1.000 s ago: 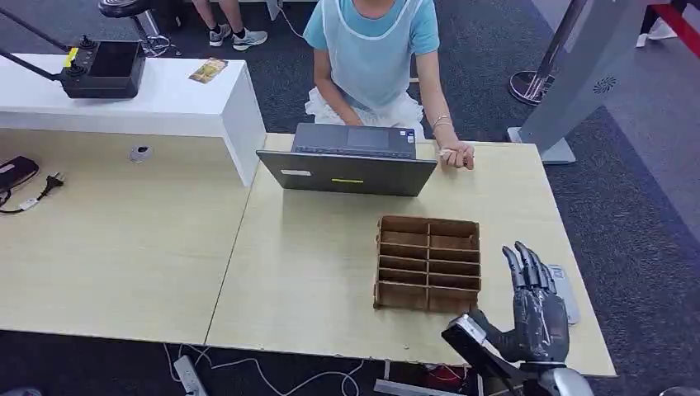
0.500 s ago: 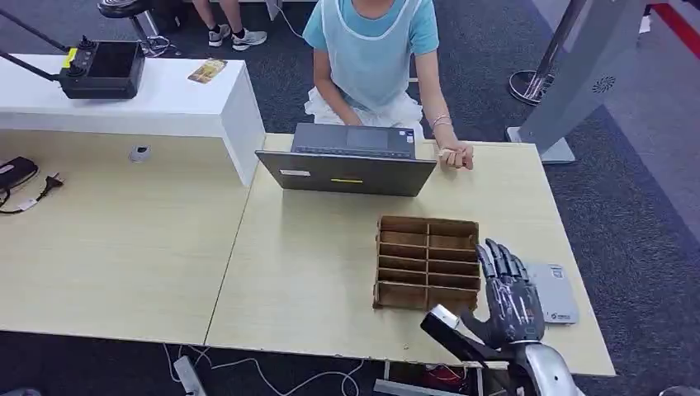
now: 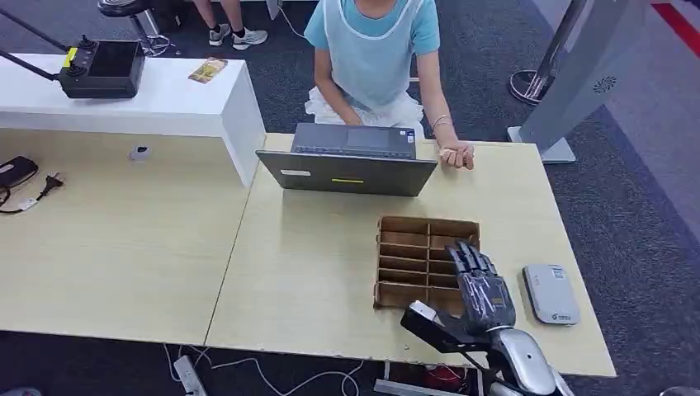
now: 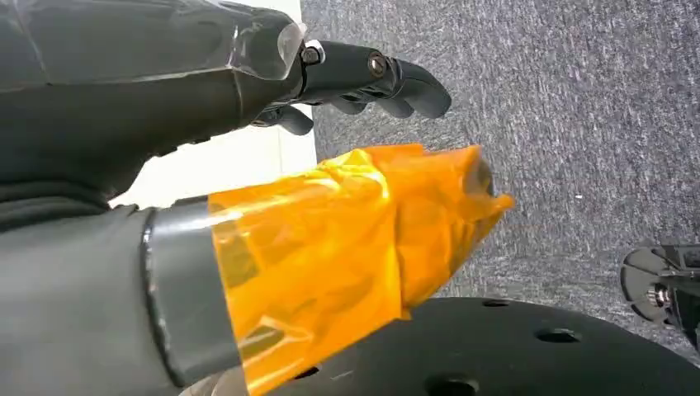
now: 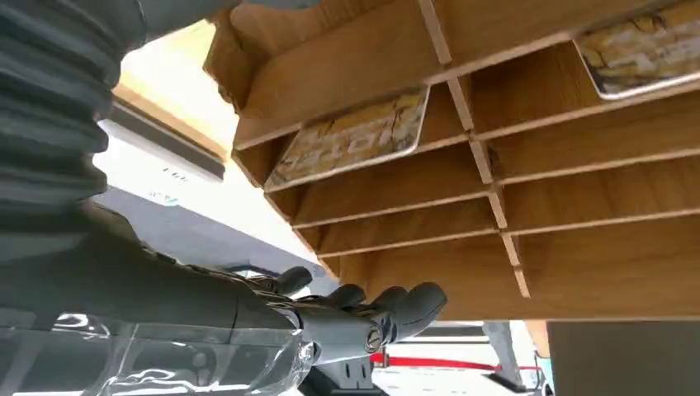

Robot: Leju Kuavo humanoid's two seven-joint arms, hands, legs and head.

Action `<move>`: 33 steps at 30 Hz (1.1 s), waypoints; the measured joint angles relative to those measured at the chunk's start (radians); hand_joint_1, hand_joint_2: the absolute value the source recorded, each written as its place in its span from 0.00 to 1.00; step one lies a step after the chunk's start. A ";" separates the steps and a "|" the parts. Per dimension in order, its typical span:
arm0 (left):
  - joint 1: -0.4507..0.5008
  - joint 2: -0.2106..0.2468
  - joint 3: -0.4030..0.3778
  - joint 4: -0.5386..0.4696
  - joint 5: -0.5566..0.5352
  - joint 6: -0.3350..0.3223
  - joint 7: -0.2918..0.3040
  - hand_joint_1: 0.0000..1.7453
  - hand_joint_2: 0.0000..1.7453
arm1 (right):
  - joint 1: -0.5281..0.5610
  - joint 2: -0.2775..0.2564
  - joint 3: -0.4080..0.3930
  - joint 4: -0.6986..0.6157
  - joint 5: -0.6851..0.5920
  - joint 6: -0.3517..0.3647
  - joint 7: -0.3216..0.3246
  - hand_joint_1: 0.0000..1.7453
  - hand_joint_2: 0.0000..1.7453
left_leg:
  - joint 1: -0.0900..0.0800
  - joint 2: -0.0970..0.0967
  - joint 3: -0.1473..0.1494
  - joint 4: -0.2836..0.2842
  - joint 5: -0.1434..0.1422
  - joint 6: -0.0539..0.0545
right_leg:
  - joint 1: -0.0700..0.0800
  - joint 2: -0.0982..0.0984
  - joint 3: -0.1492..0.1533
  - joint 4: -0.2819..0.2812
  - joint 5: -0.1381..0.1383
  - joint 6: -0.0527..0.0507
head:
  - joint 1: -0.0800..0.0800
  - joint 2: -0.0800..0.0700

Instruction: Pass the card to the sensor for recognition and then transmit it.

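A brown wooden card rack (image 3: 413, 266) with several slots stands on the light wood table (image 3: 314, 272). My right hand (image 3: 480, 289) hovers flat over the rack's right column, fingers straight and together, holding nothing. The right wrist view looks into the rack (image 5: 578, 272): one yellow-patterned card (image 5: 351, 139) lies in a slot, a second card (image 5: 644, 49) in a neighbouring slot, and my right hand's fingertips (image 5: 396, 305) stay short of both. The grey sensor (image 3: 551, 293) lies flat to the right of the rack. My left hand (image 4: 165, 91) hangs over the carpet, its thumb wrapped in orange tape, gripping nothing.
A person (image 3: 371, 49) sits across the table behind an open laptop (image 3: 347, 169), one fist (image 3: 456, 154) resting on the table. A white counter (image 3: 165, 99) with a black device (image 3: 103, 70) stands at the far left. The table's near edge runs just below my right hand.
My right hand has moved left, from above the sensor to above the rack's right column. The sensor is now uncovered. The person has not moved.
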 joint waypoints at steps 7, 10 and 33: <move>0.000 0.000 0.005 0.000 0.006 0.000 -0.002 0.00 0.00 | 0.000 0.000 0.004 0.005 -0.002 -0.005 0.011 0.00 1.00 | 0.000 0.000 0.000 0.000 0.000 0.000 | 0.000 0.000 0.000 0.000 0.000 0.000 | 0.000 0.000; 0.000 0.000 0.007 0.000 0.009 0.000 -0.004 0.00 0.00 | 0.000 0.000 0.003 0.005 0.003 -0.015 0.014 0.00 1.00 | 0.000 0.000 0.000 0.000 0.000 0.000 | 0.000 0.000 0.000 0.000 0.000 0.000 | 0.000 0.000; 0.000 0.000 0.016 0.000 0.000 0.000 -0.006 0.00 0.00 | 0.031 0.000 -0.019 -0.060 0.029 -0.051 0.010 0.75 1.00 | 0.000 0.000 0.000 0.000 0.000 0.000 | 0.000 0.000 0.000 0.000 0.000 0.000 | 0.000 0.000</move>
